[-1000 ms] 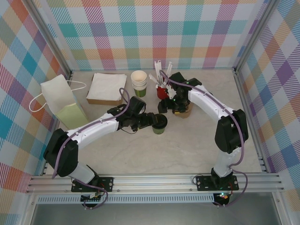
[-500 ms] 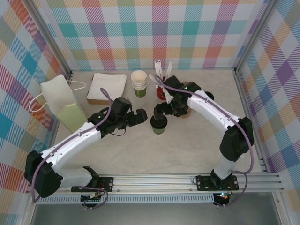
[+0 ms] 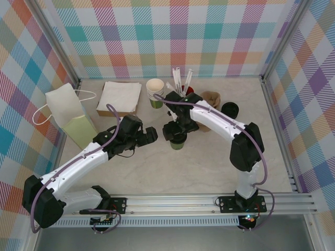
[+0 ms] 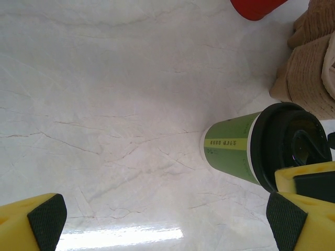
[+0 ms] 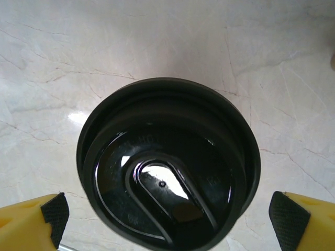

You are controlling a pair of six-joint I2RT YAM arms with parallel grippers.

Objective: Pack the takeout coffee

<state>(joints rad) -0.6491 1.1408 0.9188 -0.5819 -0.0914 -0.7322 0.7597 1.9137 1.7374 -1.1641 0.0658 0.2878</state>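
Step in hand: the grab, nothing packed yet. Coffee (image 3: 178,145) stands upright mid-table (image 3: 209,167), lid (image 5: 167,188) on, well right of the bag (image 3: 68,112), which stands at the left edge. Right gripper (image 3: 175,132) hangs directly over the cup, jaws spread wide and empty; in the right wrist view the lid sits centred between the two pads (image 5: 55,214), neither touching it. Left gripper (image 3: 151,135) is just left of the cup, also wide open and holding nothing; its wrist view looks at the cup at an angle from above, cup off to the right of its gap. My read: right arm is lined up for a top-down grasp. Next move needs a straight descent until the pads clear the lid rim and face the paper wall, then a gentle close, since paper crushes and a pinch on the lid alone could pop it off. After that, lift, carry left, lower into the bag. Can't tell if the bag mouth is open enough; left arm may have to steady it.
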